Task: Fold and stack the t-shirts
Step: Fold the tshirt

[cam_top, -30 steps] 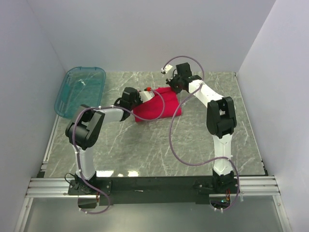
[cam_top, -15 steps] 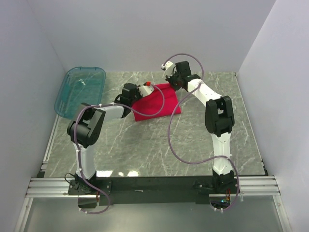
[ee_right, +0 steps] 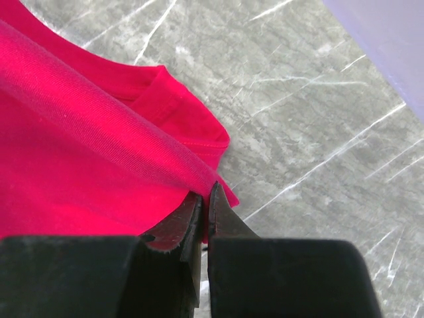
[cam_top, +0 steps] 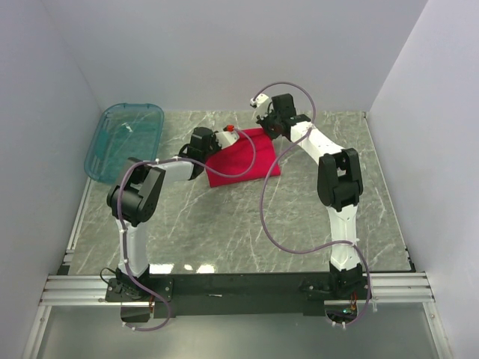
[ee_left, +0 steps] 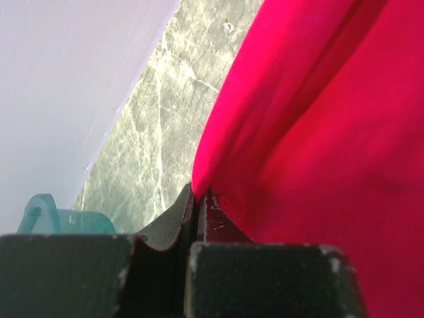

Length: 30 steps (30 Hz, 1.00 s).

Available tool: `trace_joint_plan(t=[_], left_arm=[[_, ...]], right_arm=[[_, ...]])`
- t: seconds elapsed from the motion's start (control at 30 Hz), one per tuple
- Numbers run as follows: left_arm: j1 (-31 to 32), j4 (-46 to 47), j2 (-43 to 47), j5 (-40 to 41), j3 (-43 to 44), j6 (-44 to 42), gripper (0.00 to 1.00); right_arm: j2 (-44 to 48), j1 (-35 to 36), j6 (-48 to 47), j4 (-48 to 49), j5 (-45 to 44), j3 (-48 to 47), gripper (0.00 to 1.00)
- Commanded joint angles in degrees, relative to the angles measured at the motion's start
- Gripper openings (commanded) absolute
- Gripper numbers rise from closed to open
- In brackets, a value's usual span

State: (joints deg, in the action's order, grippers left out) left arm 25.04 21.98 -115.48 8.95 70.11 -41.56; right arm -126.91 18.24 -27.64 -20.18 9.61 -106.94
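Claws on both arms are pinching cloth. Left gripper [ee_left: 197, 199] is pressed together on the left far edge of the red t-shirt [cam_top: 243, 161], and right gripper [ee_right: 205, 201] is nipping a fold at its far right corner. The shirt lies on the table [cam_top: 224, 224], far of centre, well right of the teal tub [cam_top: 123, 138]. Against a second ago, the held edge has gone slightly farther back and the cloth looks flatter, with hardly any shift in the last half second. I judge a fold is being laid down and release is due.
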Motion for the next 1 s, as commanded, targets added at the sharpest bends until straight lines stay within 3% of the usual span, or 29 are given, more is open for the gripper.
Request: trace_joint_plan(t=[0.0,0.07,0.13,0.17,0.2,0.23,0.3,0.37,0.47,0.5,0.57,0.6,0.7,0.77,0.83,0.97], left_arm=[[-0.69,0.88,-0.71,1.68,2.66,-0.19,0.01],[-0.78,0.61,-1.06,2.12,3.19,0.16,0.01],[-0.78,-0.09,-1.41,2.65,4.42,1.12,0.10],[-0.78,0.08,-1.24,4.39,4.77,1.65,0.20],[-0.78,4.69,-0.63,6.24,4.52,2.96,0.43],[-0.87,7.00,0.33,8.52,4.34,6.98,0.53],[-1.66,6.68,4.99,9.77,6.52,10.43,0.62],[-2.44,0.80,9.63,9.60,8.81,15.18,0.73],[-3.85,-13.93,16.06,5.92,12.59,26.67,0.79],[-4.38,-17.81,17.47,2.16,13.73,31.49,0.83],[-6.83,-27.45,20.99,-5.92,13.39,46.17,0.84],[-7.54,-29.43,21.78,-14.92,11.65,54.05,0.82],[-8.87,-25.78,24.42,-33.04,1.23,66.29,0.71],[-8.78,-16.94,23.99,-39.15,-3.99,72.21,0.60],[-8.34,-12.33,20.93,-41.46,-8.57,79.68,0.52],[-6.41,-8.36,13.19,-43.75,-7.36,83.22,0.36]], right_arm=[[-0.62,-0.22,1.01,1.64,-2.05,-3.45,0.00],[-1.05,-0.22,1.62,1.90,-2.75,-4.16,0.00],[-2.02,-0.05,2.15,1.73,-3.27,-5.47,0.25],[-2.46,0.04,4.41,2.16,-5.80,-5.82,0.41],[-2.72,0.04,6.09,2.95,-7.04,-6.35,0.54],[-3.07,-0.05,7.24,3.05,-7.75,-7.14,0.64],[-2.73,-0.48,11.98,2.52,-10.47,-8.99,0.68],[-0.36,-1.19,14.00,1.29,-7.78,-8.04,0.69],[6.04,-2.68,10.44,-0.81,6.24,-0.57,0.70],[7.63,-3.90,8.50,-4.65,17.96,1.18,0.70],[10.01,-4.70,4.29,-8.97,29.28,4.45,0.69],[10.10,-4.97,2.35,-15.17,38.73,4.98,0.69],[9.49,-4.97,-0.57,-22.59,48.45,8.83,0.62],[9.31,-4.53,0.65,-23.49,51.11,10.60,0.55],[9.67,-4.44,8.08,-17.89,51.48,13.32,0.45],[7.04,-4.35,15.41,-14.01,50.17,10.53,0.31]])
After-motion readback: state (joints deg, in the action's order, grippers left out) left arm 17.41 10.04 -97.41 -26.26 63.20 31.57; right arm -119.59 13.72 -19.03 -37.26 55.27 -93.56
